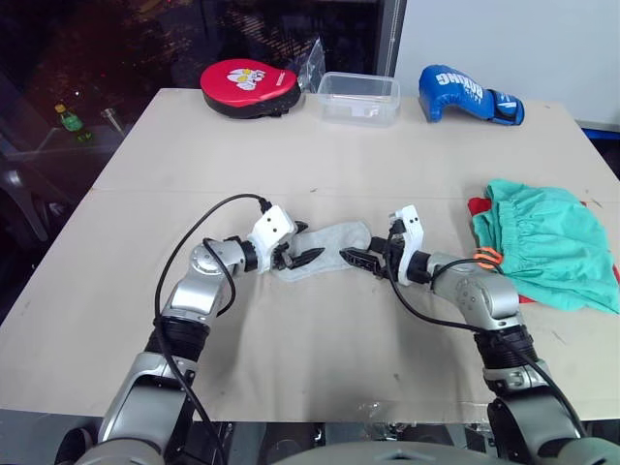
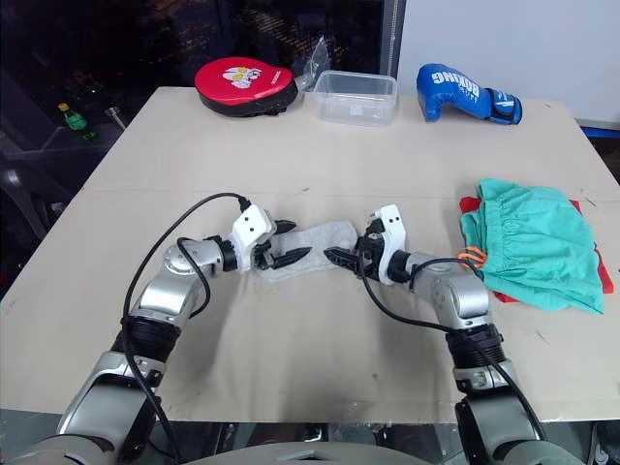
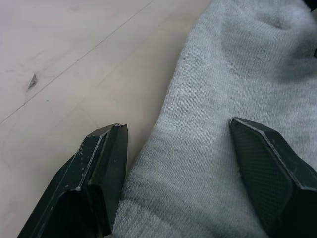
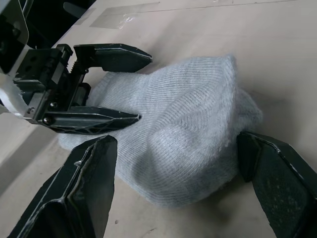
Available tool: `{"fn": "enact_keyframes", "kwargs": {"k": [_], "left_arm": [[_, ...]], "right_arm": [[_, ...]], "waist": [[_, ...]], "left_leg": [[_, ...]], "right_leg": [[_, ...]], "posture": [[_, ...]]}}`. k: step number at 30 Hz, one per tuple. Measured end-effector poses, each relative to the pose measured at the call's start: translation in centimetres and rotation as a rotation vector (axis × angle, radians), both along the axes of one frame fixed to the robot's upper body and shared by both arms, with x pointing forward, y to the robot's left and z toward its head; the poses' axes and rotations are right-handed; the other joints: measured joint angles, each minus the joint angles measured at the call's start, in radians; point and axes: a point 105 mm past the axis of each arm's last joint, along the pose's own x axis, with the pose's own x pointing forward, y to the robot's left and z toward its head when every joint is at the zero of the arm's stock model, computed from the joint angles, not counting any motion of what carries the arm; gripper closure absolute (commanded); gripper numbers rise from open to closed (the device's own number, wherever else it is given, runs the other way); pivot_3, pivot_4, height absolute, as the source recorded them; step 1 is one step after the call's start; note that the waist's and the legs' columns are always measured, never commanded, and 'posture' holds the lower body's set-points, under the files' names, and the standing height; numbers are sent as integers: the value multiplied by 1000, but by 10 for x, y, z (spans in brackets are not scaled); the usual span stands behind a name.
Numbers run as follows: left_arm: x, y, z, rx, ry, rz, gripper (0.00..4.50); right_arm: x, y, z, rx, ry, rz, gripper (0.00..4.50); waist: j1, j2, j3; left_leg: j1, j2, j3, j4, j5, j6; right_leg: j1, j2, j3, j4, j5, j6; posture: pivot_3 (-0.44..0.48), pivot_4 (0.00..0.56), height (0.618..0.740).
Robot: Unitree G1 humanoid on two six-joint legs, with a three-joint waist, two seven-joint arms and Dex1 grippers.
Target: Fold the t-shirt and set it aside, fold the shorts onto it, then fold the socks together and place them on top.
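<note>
Socks (image 1: 325,248) are lying in the middle of the tabletop (image 1: 320,155), with a tool at each end.
Left tool (image 1: 302,258) is gaping wide over one end; right tool (image 1: 356,258) is gaping wide at the other end, gripping nothing; shorts (image 1: 544,242) are sitting on the t-shirt (image 1: 476,205), off to the right.

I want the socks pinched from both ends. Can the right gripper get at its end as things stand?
Probably yes: the right gripper is open with the socks between its fingers.
</note>
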Motion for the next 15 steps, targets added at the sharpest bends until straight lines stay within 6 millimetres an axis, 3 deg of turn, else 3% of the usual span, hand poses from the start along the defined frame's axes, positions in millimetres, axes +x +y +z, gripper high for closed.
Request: {"fn": "enact_keyframes", "kwargs": {"k": [7, 11, 15], "left_arm": [[0, -1, -1, -13, -18, 9, 955], [-1, -7, -1, -27, -17, -2, 955], [-4, -25, 1, -45, -9, -42, 955]], "right_arm": [[-10, 3, -3, 3, 41, 53, 4475], [-8, -6, 2, 68, 82, 9, 4475], [-8, -28, 9, 107, 89, -54, 4475]], "waist": [[2, 0, 0], [6, 0, 0], [15, 1, 1]], "left_leg": [[0, 0, 0, 0, -1, 1], [-1, -1, 0, 0, -1, 1], [-2, -3, -1, 1, 0, 0]], "right_leg": [[0, -1, 0, 0, 0, 0], [0, -2, -1, 0, 0, 0], [0, -3, -1, -1, 0, 0]], "posture": [[0, 150, 740], [0, 150, 740], [0, 150, 740]]}}
